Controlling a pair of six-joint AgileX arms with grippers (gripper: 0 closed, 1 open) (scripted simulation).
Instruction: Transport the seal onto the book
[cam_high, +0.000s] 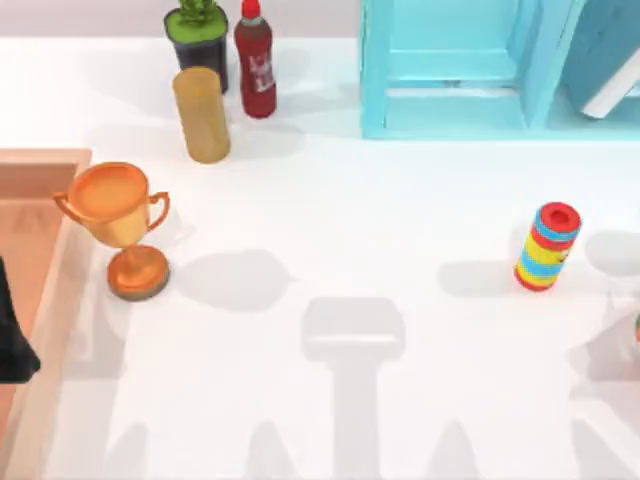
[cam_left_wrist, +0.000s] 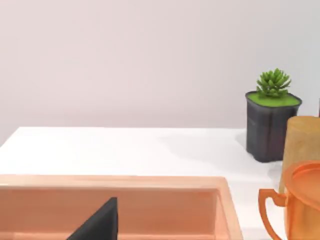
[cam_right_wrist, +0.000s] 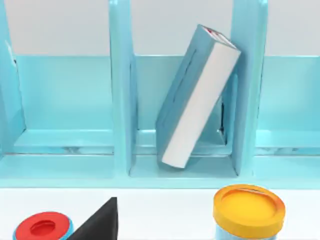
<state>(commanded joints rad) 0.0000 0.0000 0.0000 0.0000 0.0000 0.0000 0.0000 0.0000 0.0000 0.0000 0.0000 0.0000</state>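
The seal is out of view. The book (cam_right_wrist: 197, 97), teal-blue with white page edges and a small red mark on its spine, leans tilted inside the middle compartment of the light-blue shelf (cam_right_wrist: 122, 95). From above, the book (cam_high: 608, 55) sits at the far right of the shelf (cam_high: 450, 70). A black part of my right gripper (cam_right_wrist: 100, 224) shows low in the right wrist view, on the near side of the shelf. A black part of my left gripper (cam_left_wrist: 99, 224) hangs over the wooden tray (cam_left_wrist: 150, 182), and the left arm (cam_high: 12, 335) is at the table's left edge.
An orange-gold trophy (cam_high: 118, 225) stands beside the wooden tray (cam_high: 45, 160). A yellow cylinder (cam_high: 201, 113), a potted plant (cam_high: 198, 35) and a red bottle (cam_high: 255, 60) stand at the back left. A striped ring stack (cam_high: 547, 247) is at the right, near a yellow-lidded jar (cam_right_wrist: 248, 209).
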